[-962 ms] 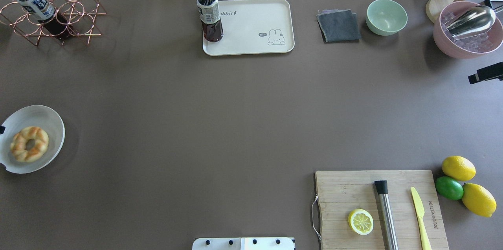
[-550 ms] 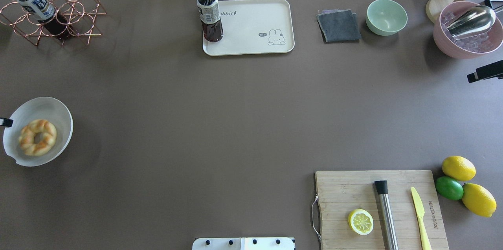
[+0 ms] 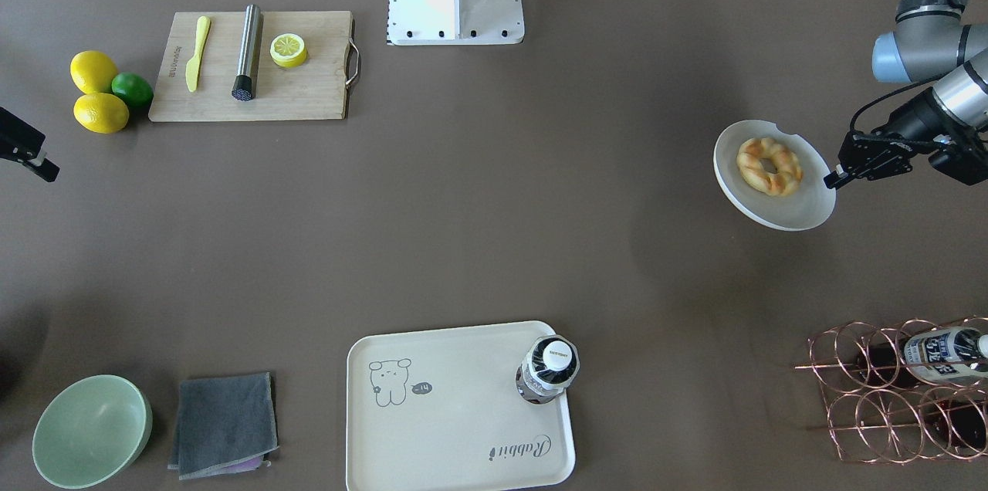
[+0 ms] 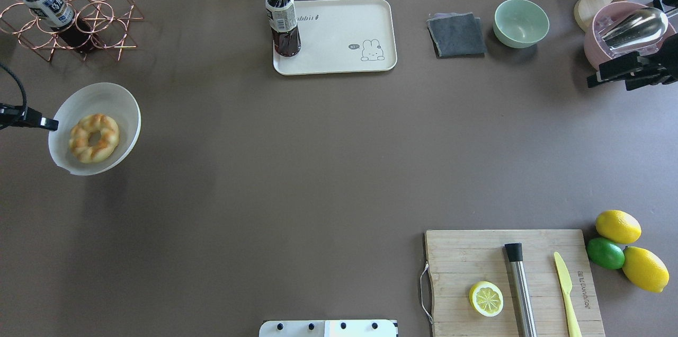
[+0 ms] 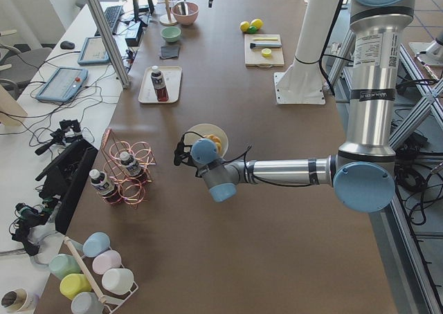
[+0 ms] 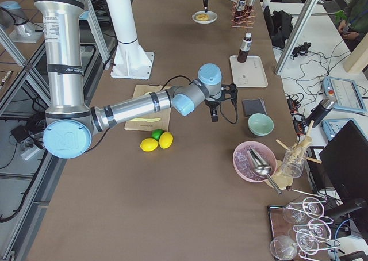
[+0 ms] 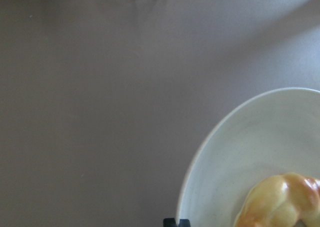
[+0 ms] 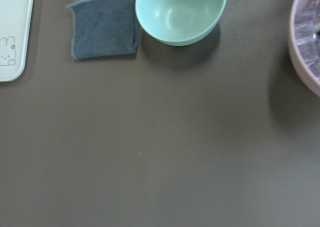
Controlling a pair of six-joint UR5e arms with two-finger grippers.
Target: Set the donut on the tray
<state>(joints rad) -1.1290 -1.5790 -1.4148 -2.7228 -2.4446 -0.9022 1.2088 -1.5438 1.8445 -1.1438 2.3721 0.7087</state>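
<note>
The donut [image 4: 94, 138] lies on a round white notched plate [image 4: 112, 101]. My left gripper [image 4: 48, 124] is shut on the plate's rim at the table's left side and holds it above the table. The front-facing view shows the same donut [image 3: 769, 165], plate [image 3: 799, 209] and left gripper [image 3: 830, 181]. The left wrist view shows the plate rim [image 7: 200, 162] and part of the donut [image 7: 280, 202]. The cream tray [image 4: 339, 29] sits at the far middle with a dark drink bottle [image 4: 282, 19] standing on its left end. My right gripper [image 4: 592, 81] hovers at the far right; it is open.
A copper wire rack [image 4: 95, 19] with bottles stands far left. A grey cloth [image 4: 456, 35], green bowl [image 4: 521, 23] and pink ice bowl [image 4: 598, 45] lie far right. A cutting board [image 4: 466, 263] with a lemon half [image 4: 486, 299], plus lemons and a lime [image 4: 605, 253], sits near right.
My left gripper has carried the plate with the donut away from the robot and to the right, toward the tray's side. My right gripper has moved farther into view, near the pink bowl.
</note>
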